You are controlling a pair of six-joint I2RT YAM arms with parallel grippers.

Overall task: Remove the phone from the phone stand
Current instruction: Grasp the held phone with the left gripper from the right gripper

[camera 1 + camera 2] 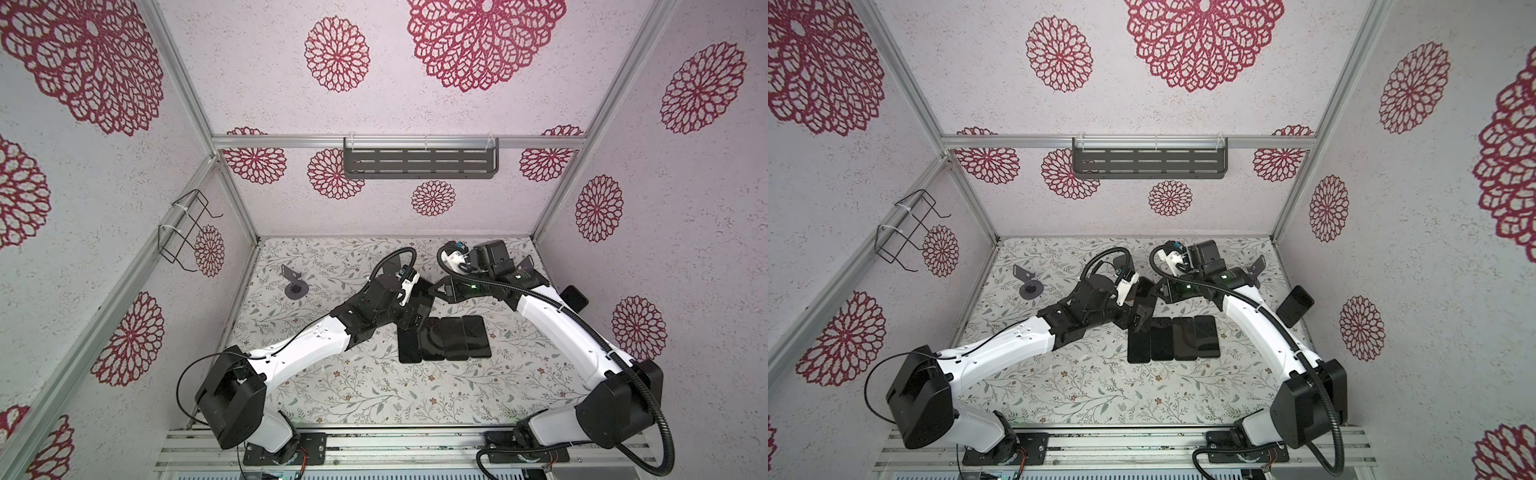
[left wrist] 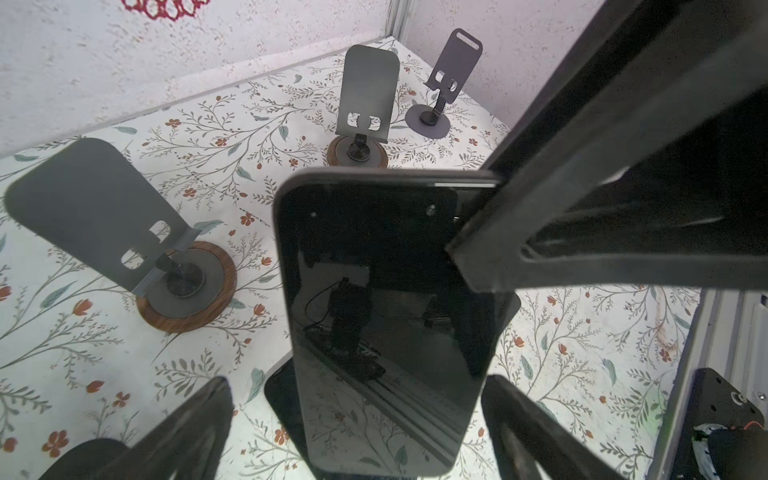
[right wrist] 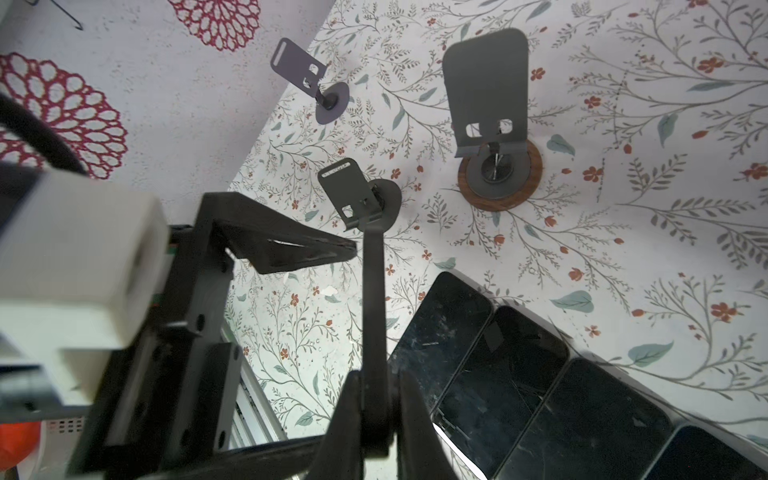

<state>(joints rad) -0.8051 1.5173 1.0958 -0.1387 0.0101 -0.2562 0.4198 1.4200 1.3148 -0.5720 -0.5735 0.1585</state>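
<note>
1. Top views.
   - In both top views the two grippers meet at mid-frame over the floral table (image 1: 1100,395).
   - The phone (image 1: 1144,291) stands tilted between the left gripper (image 1: 1139,305) and the right gripper (image 1: 1157,288). Finger detail is too small to judge here.
   - Just below it, four other phones (image 1: 1173,338) lie flat in a row, side by side.
   - A further phone (image 1: 1295,306) leans at the right edge of the table.
   - An empty stand (image 1: 1027,283) sits at the left.

2. Left wrist view.
   - The phone fills the centre of the frame, upright, with its dark screen towards the camera.
   - The left gripper's fingers (image 2: 199,419) show in the lower left and lower right corners. They are spread wide, one on each side of the phone's lower part, and grip nothing.
   - A finger of the right gripper (image 2: 498,249) enters from the upper right and presses on the phone's upper right corner.

3. Right wrist view.
   - The phone appears edge-on, as a narrow dark bar rising from bottom centre.
   - The right gripper's fingers (image 3: 411,415) are drawn in narrow on its near end, one against each face.
   - The phone's far end only overlaps in view the lip of the phone stand (image 3: 347,193) at mid-frame. It is held in the air, well clear of the stand.
   - A pale marking by the slot at the stand's top is too small to read.
</note>
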